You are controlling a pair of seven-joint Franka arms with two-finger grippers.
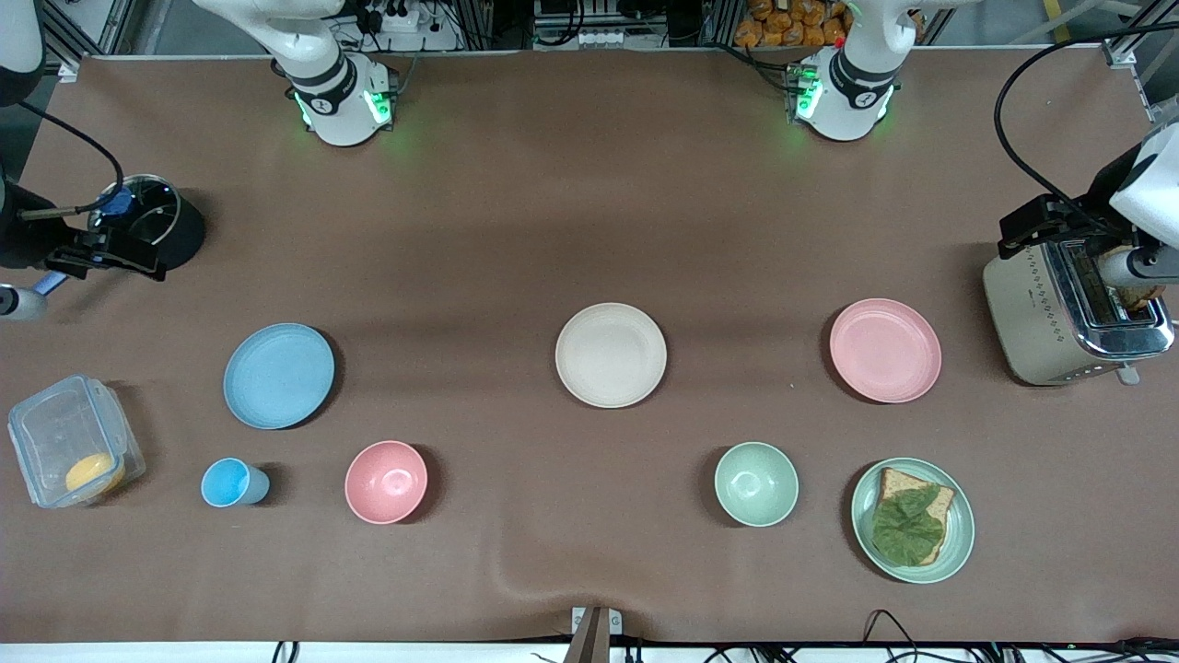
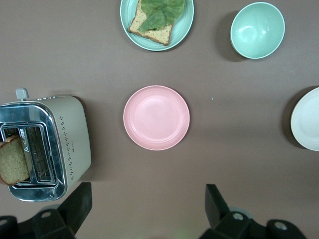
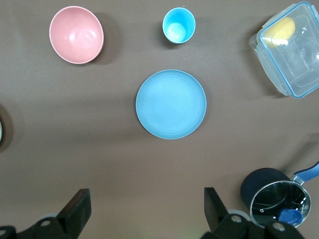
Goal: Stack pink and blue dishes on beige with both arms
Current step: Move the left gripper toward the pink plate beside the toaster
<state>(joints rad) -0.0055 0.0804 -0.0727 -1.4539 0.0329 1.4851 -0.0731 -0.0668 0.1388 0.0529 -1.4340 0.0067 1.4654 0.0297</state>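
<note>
The beige plate (image 1: 611,354) lies mid-table with nothing on it. The pale pink plate (image 1: 885,350) lies beside it toward the left arm's end, and the light blue plate (image 1: 278,375) toward the right arm's end. My left gripper (image 1: 1045,221) hangs open high over the toaster, apart from the pink plate (image 2: 156,117); its empty fingers frame bare cloth (image 2: 148,204). My right gripper (image 1: 110,250) hangs open high over the pot, apart from the blue plate (image 3: 171,104); it (image 3: 145,206) holds nothing. An edge of the beige plate (image 2: 306,119) shows in the left wrist view.
Nearer the front camera stand a blue cup (image 1: 230,482), a pink bowl (image 1: 386,482), a green bowl (image 1: 756,483) and a green plate (image 1: 862,525) with bread and a leaf. A toaster (image 1: 1041,313), a black pot (image 1: 170,226) and a clear container (image 1: 55,433) sit at the table's ends.
</note>
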